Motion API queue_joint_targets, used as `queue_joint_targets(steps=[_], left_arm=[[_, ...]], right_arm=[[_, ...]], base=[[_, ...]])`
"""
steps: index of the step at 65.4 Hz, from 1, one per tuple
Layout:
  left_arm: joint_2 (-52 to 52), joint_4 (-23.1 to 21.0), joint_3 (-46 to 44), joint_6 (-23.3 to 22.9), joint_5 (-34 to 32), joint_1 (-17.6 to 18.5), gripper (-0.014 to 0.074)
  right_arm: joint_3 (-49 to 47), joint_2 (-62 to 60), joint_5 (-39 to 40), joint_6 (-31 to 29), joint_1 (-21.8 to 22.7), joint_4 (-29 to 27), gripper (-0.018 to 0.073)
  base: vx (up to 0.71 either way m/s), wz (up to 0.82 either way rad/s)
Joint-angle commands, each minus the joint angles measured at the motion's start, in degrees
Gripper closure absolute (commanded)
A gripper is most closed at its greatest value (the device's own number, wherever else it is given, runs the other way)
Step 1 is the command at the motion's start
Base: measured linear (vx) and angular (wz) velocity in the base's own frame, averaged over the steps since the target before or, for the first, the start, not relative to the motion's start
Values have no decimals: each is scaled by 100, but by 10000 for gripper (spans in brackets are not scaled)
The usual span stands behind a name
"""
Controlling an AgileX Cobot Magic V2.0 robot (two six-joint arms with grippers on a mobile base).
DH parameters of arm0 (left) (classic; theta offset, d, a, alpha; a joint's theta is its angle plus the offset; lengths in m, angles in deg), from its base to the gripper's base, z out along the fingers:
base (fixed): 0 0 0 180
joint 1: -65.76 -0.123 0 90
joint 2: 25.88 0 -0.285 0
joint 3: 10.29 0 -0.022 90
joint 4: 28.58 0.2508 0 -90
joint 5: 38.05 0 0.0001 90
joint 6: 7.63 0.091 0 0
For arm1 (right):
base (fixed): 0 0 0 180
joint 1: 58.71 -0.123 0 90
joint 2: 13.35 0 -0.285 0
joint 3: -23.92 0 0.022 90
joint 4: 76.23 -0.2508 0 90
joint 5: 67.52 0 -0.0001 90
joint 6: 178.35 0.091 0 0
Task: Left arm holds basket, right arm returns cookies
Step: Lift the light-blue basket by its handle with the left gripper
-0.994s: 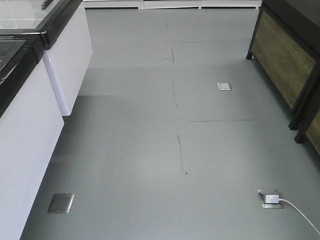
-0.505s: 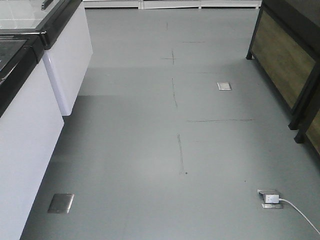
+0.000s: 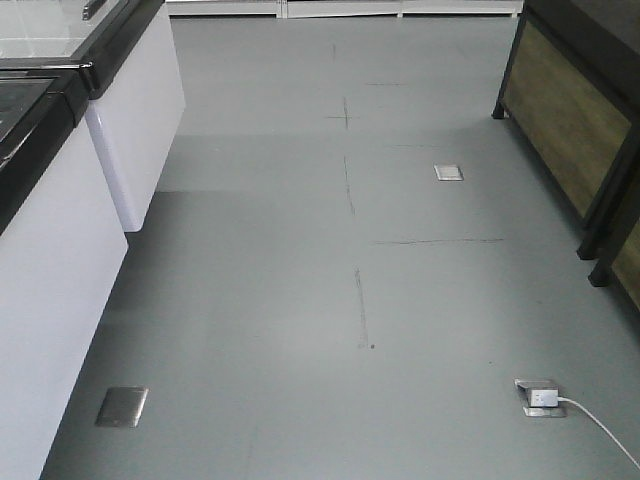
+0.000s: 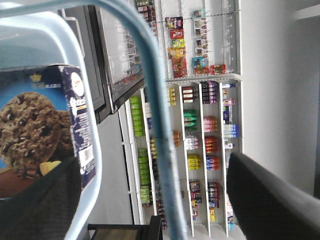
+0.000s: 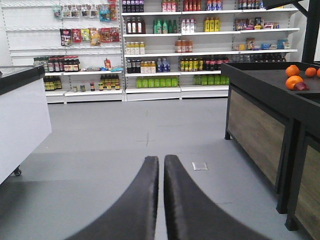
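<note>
The cookies (image 4: 45, 125) stand inside the basket (image 4: 90, 150), against its pale blue rim. The box shows only in the left wrist view.

The front view is the same as a second ago. It shows the same grey floor (image 3: 300, 300), the white counter (image 3: 50, 300) on the left and the plugged-in floor socket (image 3: 540, 397), and no arm is in sight there. Judging by that, the base is standing still and the return has not really started, since the box is not yet lifted out.

The left claw (image 4: 155, 162) has its jaws wide apart, and the basket's hoop handle (image 4: 161, 125) runs between them. The basket seems to hang on the claw rather than being pinched, but the point of contact is hidden. The right claw (image 5: 161, 159) has its jaws pressed together with nothing between them. It points down the aisle toward the stocked shelves (image 5: 165, 50), and a dark stand holding oranges (image 5: 295, 75) is off to its right.

The box front shows a chocolate-chip cookie on blue, with a small yellow crown mark above it. A round logo, white lettering and a barcode (image 4: 86, 157) run along the side, but the lettering is too blurred to read. The shelf labels are too small to make out.
</note>
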Motion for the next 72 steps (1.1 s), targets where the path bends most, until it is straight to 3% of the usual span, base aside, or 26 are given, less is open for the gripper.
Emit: queue_joint_targets(steps=[1,20,35,53,67,72], left_arm=[[-138,-640,-252,87,267,97,22],[153,-592,-1038,67,197,153,22],[253,-642,-1092,-108,207,153,41],[481,-642,-1381,-101,362,153,286],[548,-642,-1692,-4,456,153,605],[548,-642,-1692,-24,534,153,605]], right_arm=[[101,-73,429,-19,27,43,566],[101,-73,429,-19,27,43,566],[101,-73,427,-19,27,43,566],[101,-73,427,-19,27,43,566],[101,-73,427,-19,27,43,566],[101,-73,427,-19,27,43,566]], base=[[0,0],[0,0],[0,0],[0,0],[0,0],[0,0]])
